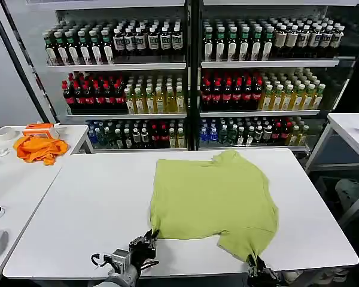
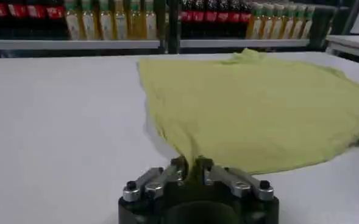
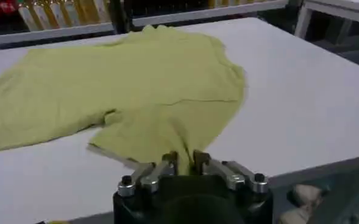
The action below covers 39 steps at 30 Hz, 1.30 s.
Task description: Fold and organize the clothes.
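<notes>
T-shirt point(image 1: 212, 200) flat on table point(image 1: 78, 209); left end effector point(image 2: 190, 167), right end effector point(image 3: 185, 159) pinching its near edge

Both wrist cams are showing basically the same hardware: the left gripper point(image 2: 190, 165) is sitting on a chunky black rounded housing, with silvery metal linkage arms fanning out to each side and a black screw head showing at each outer end. The right gripper point(image 3: 185, 159) is looking like a twin of it, same black body, same bare-metal links and dark bolts, with short fingers point(image 3: 169, 161) that are going darker at the tips. From the head cam the left one point(image 1: 149, 238) is showing a grey block with thin black cables looping off its side.
</notes>
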Tool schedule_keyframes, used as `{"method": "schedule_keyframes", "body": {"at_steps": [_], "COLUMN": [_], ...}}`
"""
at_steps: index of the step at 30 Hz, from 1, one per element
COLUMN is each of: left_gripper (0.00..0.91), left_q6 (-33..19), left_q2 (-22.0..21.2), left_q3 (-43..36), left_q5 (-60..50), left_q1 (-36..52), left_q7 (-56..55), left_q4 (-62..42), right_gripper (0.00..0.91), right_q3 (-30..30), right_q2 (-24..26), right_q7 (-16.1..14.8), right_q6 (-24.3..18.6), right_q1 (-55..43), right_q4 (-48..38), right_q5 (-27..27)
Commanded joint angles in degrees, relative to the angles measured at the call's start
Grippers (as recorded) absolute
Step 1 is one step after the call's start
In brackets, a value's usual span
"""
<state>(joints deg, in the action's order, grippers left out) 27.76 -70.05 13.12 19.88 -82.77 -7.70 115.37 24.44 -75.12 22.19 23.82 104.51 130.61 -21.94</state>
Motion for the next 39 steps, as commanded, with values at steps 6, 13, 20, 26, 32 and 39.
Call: {"method": "schedule_keyframes", "body": {"at_steps": [6,13,20,26,32,39], "left_gripper": [0.040,0.030,0.030,0.030,0.040,0.040], "left_q6": [-3.7,-4.0,-4.1,-4.1,-4.4,-4.6], "left_q2": [0.5,0.8,1.9,4.0,4.8,4.0], "left_q3": [1.8,4.6,6.6,6.1,3.3,-0.2], "left_q5": [2.4,3.3,5.2,6.8,7.0,6.5], "left_q1": [-4.0,-7.3,-8.5,-4.2,2.2,10.4], "left_q7": [0.6,0.3,0.2,0.1,0.0,-0.8], "left_q4": [6.1,11.3,13.8,10.4,4.0,-2.9], "right_gripper": [0.000,0.000,0.000,0.000,0.000,0.000], "right_q3": [2.6,7.1,10.1,10.3,8.8,6.1], "right_q2": [1.2,2.9,4.1,6.7,9.3,12.5], "right_q7": [-1.2,-2.2,-2.9,-3.6,-3.7,-4.7], "right_q6": [-1.2,-2.1,-2.9,-2.9,-2.8,-2.9], "right_q1": [1.1,3.0,2.5,-5.5,-13.7,-22.3], "right_q4": [3.8,8.8,10.3,5.4,-1.3,-9.1], "right_q5": [-0.1,0.0,-0.5,-2.1,-3.6,-3.8]}}
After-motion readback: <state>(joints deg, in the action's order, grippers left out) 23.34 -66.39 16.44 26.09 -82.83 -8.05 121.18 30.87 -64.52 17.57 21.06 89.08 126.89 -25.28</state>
